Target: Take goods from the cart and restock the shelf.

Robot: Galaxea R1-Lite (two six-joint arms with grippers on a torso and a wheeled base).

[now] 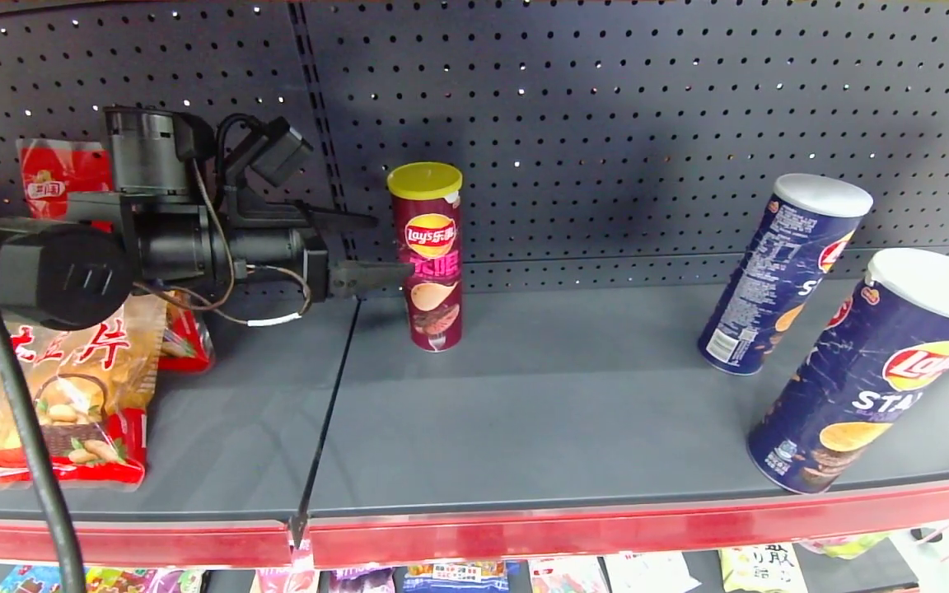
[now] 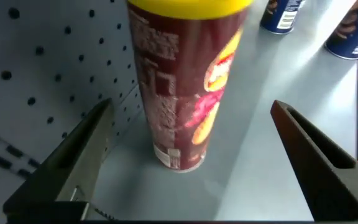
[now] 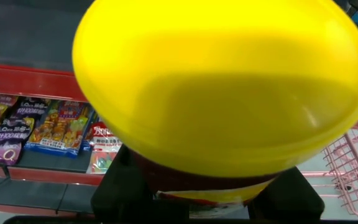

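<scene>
A maroon chip can (image 1: 433, 255) with a yellow lid stands upright on the grey shelf (image 1: 565, 412), near the pegboard back wall. My left gripper (image 1: 371, 247) is level with the can's middle, just to its left, and is open. In the left wrist view its fingers (image 2: 73, 162) stand wide on either side of the can (image 2: 188, 93) without touching it. My right gripper (image 3: 207, 193) is shut on a second can with a yellow lid (image 3: 229, 81), held below and in front of the shelf's red front edge.
Two blue chip cans (image 1: 779, 280) (image 1: 862, 379) stand at the shelf's right. Snack bags (image 1: 63, 387) lie at the left under my left arm. A lower shelf holds snack packs (image 3: 55, 127). A pink cart (image 3: 353, 168) is beside it.
</scene>
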